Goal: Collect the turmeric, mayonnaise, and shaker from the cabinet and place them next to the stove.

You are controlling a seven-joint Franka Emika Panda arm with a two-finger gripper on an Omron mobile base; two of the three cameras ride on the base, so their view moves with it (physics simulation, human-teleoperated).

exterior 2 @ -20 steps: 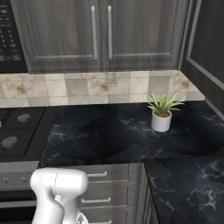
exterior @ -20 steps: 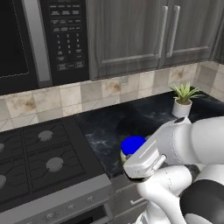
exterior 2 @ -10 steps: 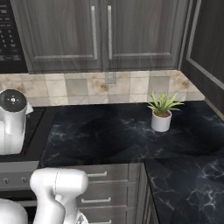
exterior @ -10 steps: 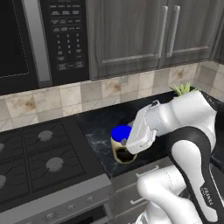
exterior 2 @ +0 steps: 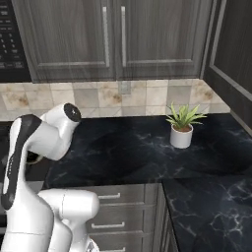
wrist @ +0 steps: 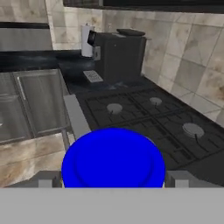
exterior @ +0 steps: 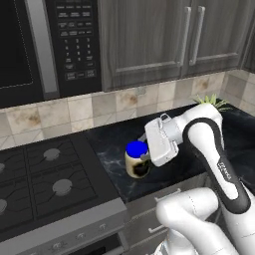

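The mayonnaise [exterior: 137, 159] sits low over the tabletop [exterior: 114, 144] near its front edge, just beside the stove [exterior: 45, 179], clasped in the gripper [exterior: 144, 158] — settle it flat and upright first; then release, clear of the burners.

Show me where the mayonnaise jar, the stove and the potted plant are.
mayonnaise jar [exterior: 136, 150], left base view, on its blue lid
stove [exterior: 42, 185], left base view, on the black cooktop between burners
potted plant [exterior 2: 181, 137], right base view, on its white pot

2 base views look down over countertop [exterior: 234, 124] from behind; hand view close, faces across stove [wrist: 148, 113].
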